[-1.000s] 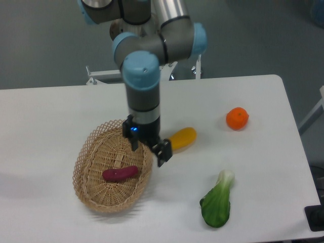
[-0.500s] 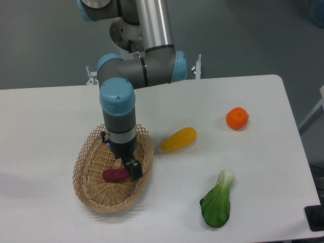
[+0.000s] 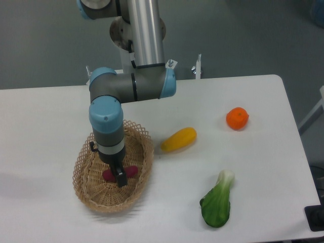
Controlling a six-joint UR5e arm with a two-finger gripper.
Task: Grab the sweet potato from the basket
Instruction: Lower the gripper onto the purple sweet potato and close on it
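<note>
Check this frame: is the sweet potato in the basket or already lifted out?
In. The sweet potato lies on the floor of the basket, inside its rim, partly hidden by the claw reaching down over it.

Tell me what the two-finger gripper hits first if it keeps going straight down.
Most likely the reddish-purple sweet potato in the woven wicker basket; the gripper sits right over it, though depth is unclear.

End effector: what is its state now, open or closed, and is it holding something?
End effector: down in the basket over the sweet potato; open, no grasp visible.
</note>
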